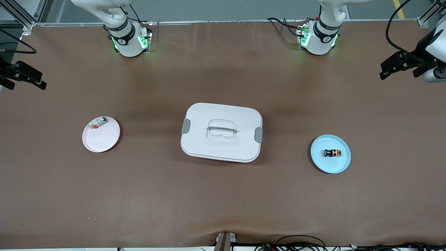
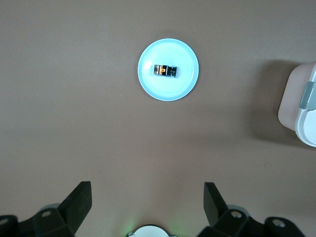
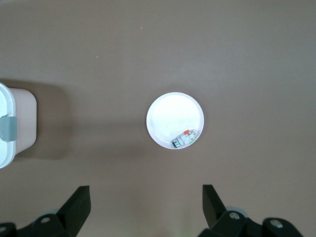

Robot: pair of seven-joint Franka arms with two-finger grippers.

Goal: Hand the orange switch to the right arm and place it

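Looking down from the front camera, I see a brown table [image 1: 223, 195] with a white lidded box [image 1: 221, 131] at its middle, grey clips on both short ends. Toward the left arm's end sits a light blue plate [image 1: 330, 154], and the orange switch [image 1: 332, 152] lies on its side in the middle of it. Toward the right arm's end sits a pale pink plate [image 1: 101, 134] with a small silver-white part [image 1: 98, 122] carrying a red fleck, resting against the rim farthest from the camera. Both arm bases stand along the table edge farthest from the camera. The left gripper [image 1: 400, 64] shows at the frame edge, raised off that end of the table; the right gripper [image 1: 22, 75] mirrors it at the other edge. Both arms wait.

Left wrist view: the left gripper [image 2: 147, 207] hangs high over bare table, fingers [image 2: 79, 202] spread wide with nothing between them. The blue plate [image 2: 185, 81] with the switch [image 2: 165, 70] lies well apart from the fingertips. A corner of the box [image 2: 298, 106] shows at the frame edge.

Right wrist view: the right gripper [image 3: 146, 207] also hangs high, fingers [image 3: 79, 205] wide apart and empty. The pink plate [image 3: 170, 116] lies below, the silver-white part [image 3: 185, 138] on its rim. The box [image 3: 17, 123] shows at the frame edge.
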